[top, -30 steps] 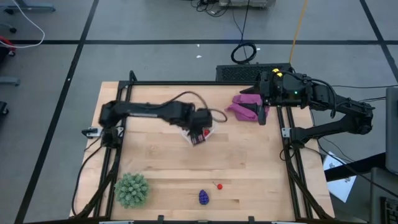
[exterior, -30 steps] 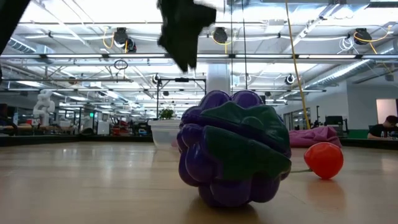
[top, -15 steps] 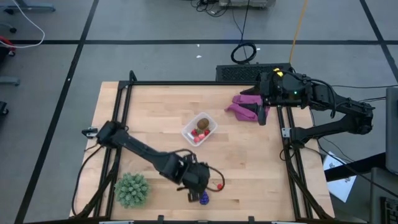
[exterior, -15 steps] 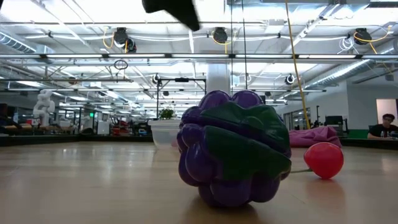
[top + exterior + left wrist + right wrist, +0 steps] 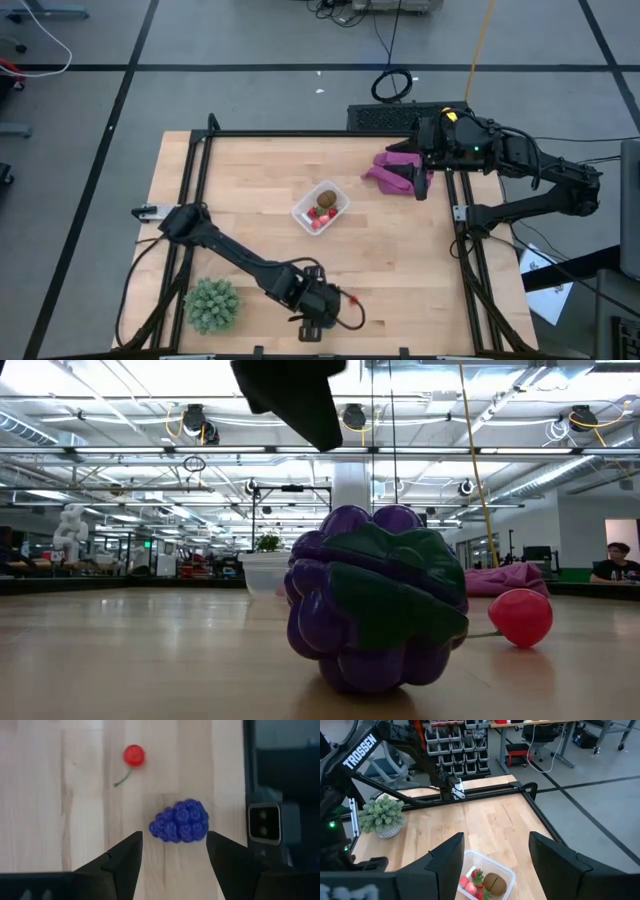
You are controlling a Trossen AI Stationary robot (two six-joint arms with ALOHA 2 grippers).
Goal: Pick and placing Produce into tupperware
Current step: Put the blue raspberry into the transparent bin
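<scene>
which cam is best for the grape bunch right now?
Left wrist view: the whole grape bunch lies on the table, unobstructed, between the open left gripper fingers. Low view shows it huge, side-on only. High view hides it under the left gripper. Right wrist view doesn't show it.

The grape bunch [image 5: 179,821] is blue-purple with a green leaf. The cherry [image 5: 134,755] is red with a green stem. The surface [image 5: 400,250] is pale wood. The cloth [image 5: 392,170] is magenta, the plant [image 5: 211,304] green, and the clear tub [image 5: 320,207] holds red and brown pieces.
</scene>
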